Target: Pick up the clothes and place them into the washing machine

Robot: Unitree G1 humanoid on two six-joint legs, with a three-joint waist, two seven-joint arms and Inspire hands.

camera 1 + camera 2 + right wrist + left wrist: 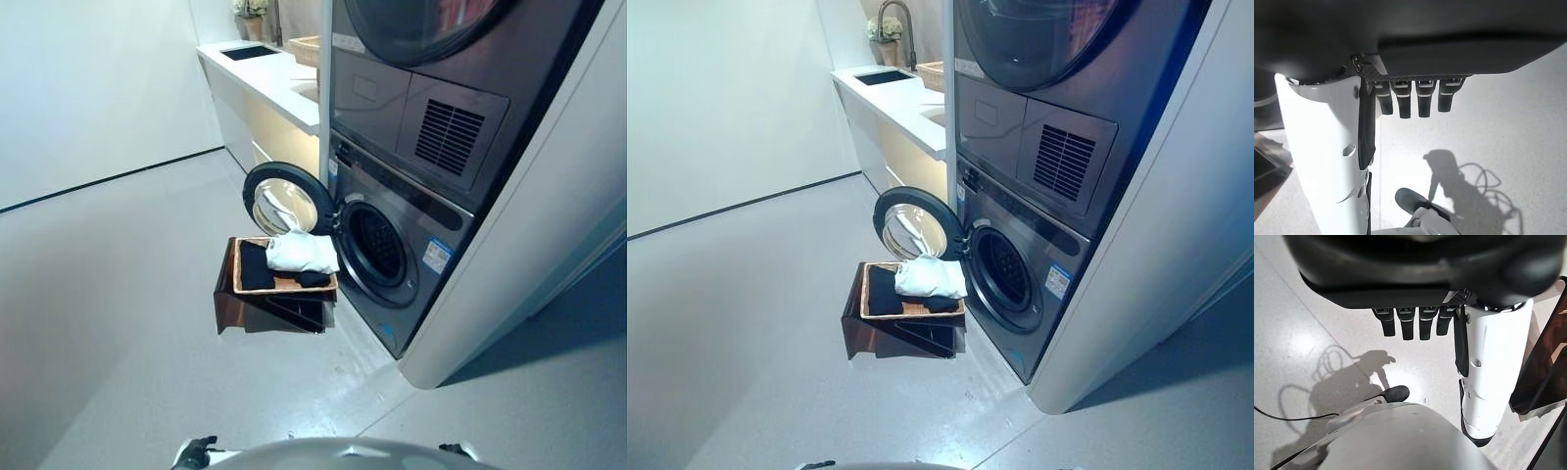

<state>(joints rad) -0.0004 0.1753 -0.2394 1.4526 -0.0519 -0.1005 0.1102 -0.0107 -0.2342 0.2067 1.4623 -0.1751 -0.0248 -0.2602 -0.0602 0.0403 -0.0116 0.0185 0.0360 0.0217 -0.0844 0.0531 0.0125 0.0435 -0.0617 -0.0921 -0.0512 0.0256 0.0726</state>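
Clothes (299, 253) sit in basket (284, 285), far ahead of my fingers (1407, 327). Left hand (1420, 274) and right hand (1415, 58) hang straight and relaxed over bare floor, holding nothing. Risk: the open washer door (282, 201) just behind the basket could snag a reach. Floor room is wide on the approach.

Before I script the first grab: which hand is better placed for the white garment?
Left, marginally. Both hands hang open over bare floor, holding nothing. The white folded garment in the shallow woven basket lies slightly left of centre, the open washing machine drum beside it.
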